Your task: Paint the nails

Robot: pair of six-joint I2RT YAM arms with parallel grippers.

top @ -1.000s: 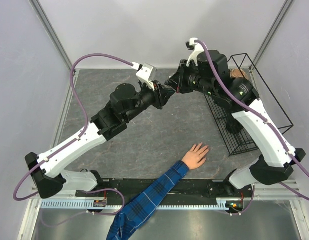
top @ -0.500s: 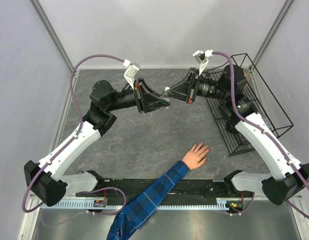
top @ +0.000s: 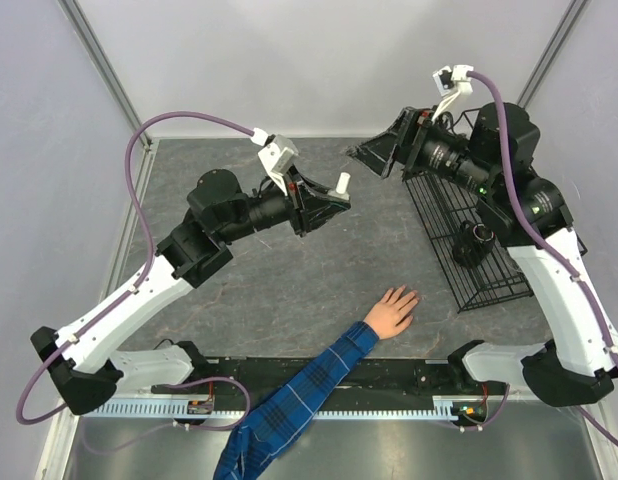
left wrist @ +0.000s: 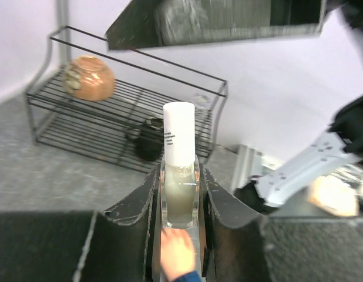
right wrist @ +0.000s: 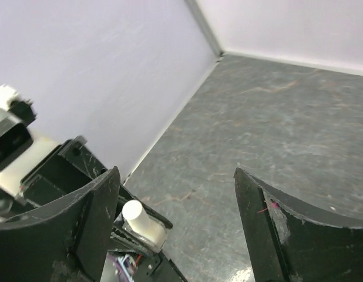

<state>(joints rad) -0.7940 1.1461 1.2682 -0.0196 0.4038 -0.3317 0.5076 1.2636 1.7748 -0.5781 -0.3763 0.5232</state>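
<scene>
Now the right jaws, just opened and drawn back to upper right, hang spread and empty; the left jaws pinch the bottle (left wrist: 180, 202), cap (left wrist: 179, 132) still on. The nails (top: 410, 294) lie unpainted on the hand (top: 392, 310) at lower centre of the tabletop (top: 289, 280).

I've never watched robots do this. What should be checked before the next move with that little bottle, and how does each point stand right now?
1. Grip on the bottle: ok, the left gripper is shut on it.
2. Is the white cap off? Not ok, it is on the bottle.
3. Is the right gripper open and empty? Ok.
4. Is the right gripper lined up with the white cap? Not ok, the cap sits off to one side, apart from it.
5. Is the hand lying flat on the table? Ok.
6. Are the nails bare or painted? Cannot tell, too small.
</scene>
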